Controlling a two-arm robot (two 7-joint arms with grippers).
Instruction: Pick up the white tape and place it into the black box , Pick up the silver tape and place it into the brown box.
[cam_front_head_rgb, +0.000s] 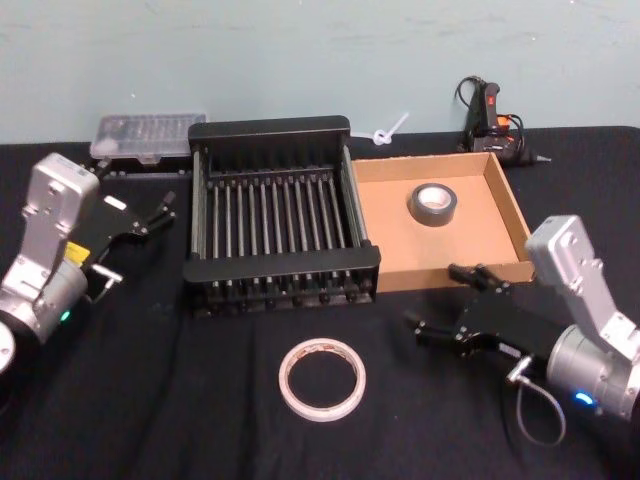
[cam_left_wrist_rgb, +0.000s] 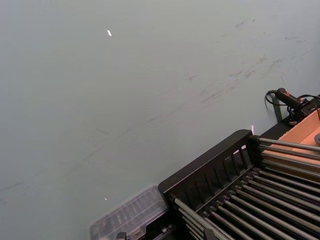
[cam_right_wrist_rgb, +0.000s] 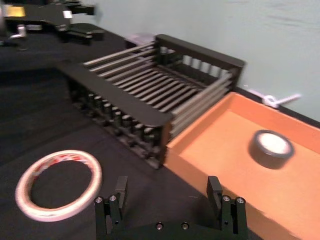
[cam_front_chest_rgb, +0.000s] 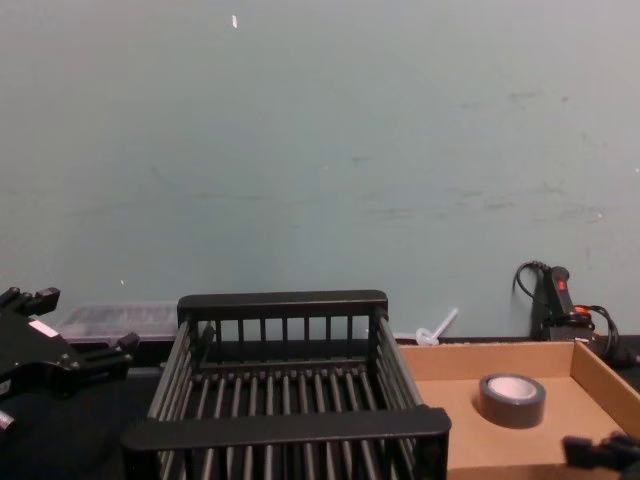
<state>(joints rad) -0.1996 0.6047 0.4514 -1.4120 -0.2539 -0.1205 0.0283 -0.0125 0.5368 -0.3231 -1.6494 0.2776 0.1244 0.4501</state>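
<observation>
white tape (cam_front_head_rgb: 322, 379): flat on the black table (cam_front_head_rgb: 150, 400), near side, in front of the black box (cam_front_head_rgb: 275, 216).
silver tape (cam_front_head_rgb: 433, 203): inside the brown box (cam_front_head_rgb: 505, 215), just right of the black box.
right gripper (cam_front_head_rgb: 442, 301): fingers wide apart, empty, right of the white tape.
left gripper (cam_front_head_rgb: 150, 208): left of the black box, empty; fingers wide apart.

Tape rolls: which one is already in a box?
The silver tape, lying in the brown box; the white tape lies on the table.
</observation>
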